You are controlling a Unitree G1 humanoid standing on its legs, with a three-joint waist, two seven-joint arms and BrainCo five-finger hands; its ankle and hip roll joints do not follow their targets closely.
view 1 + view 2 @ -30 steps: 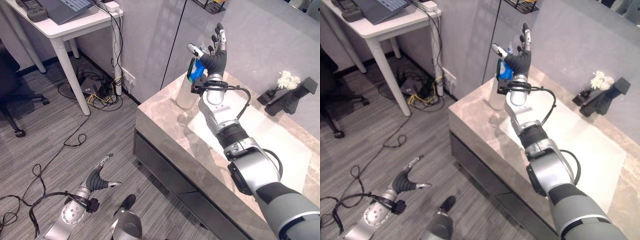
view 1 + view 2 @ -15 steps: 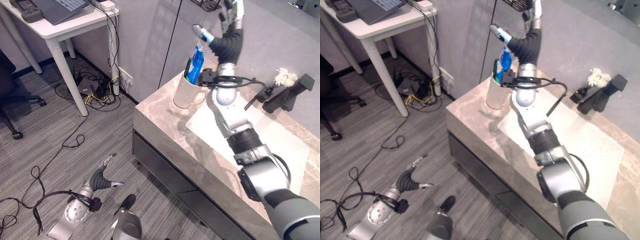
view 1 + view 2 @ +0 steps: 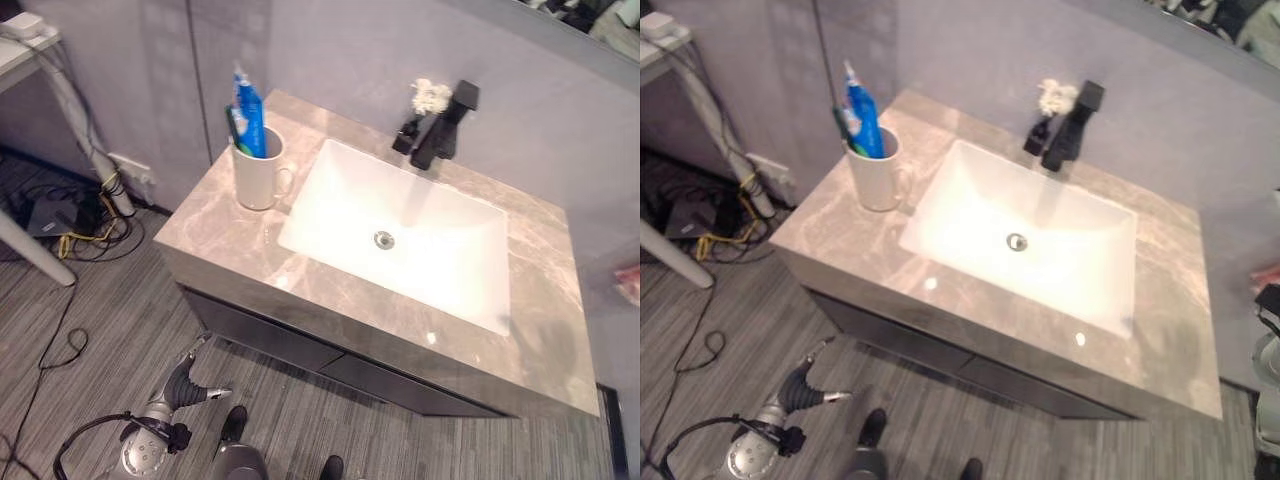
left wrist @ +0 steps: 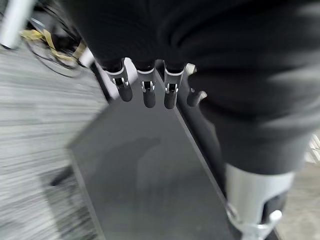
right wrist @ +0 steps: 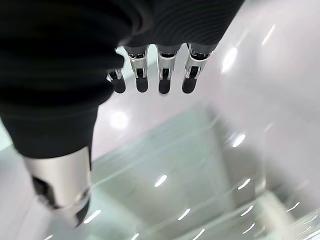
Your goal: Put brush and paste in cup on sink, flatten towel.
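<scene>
A white cup (image 3: pixel 256 175) stands on the marble counter (image 3: pixel 210 235) to the left of the sink basin (image 3: pixel 330 200). A blue toothpaste tube (image 3: pixel 248 115) and a dark green brush (image 3: pixel 235 128) stand upright in it. My left hand (image 3: pixel 185 380) hangs low over the floor in front of the cabinet, fingers (image 4: pixel 145 92) straight and holding nothing. In the right wrist view my right hand's fingers (image 5: pixel 162 80) are straight and hold nothing, with a shiny pale surface past them. A pink thing (image 3: pixel 630 283) shows at the far right edge; I cannot tell what it is.
A black faucet (image 3: pixel 440 125) with white flowers in a small black vase beside it stands behind the basin. Below the counter is a dark cabinet front (image 3: pixel 300 345). Cables (image 3: pixel 60 225) and a white table leg (image 3: pixel 30 250) are on the floor at the left.
The camera has swung right to take in the whole sink. My right hand has let go of the tube and drawn away from the cup. The left hand stays low.
</scene>
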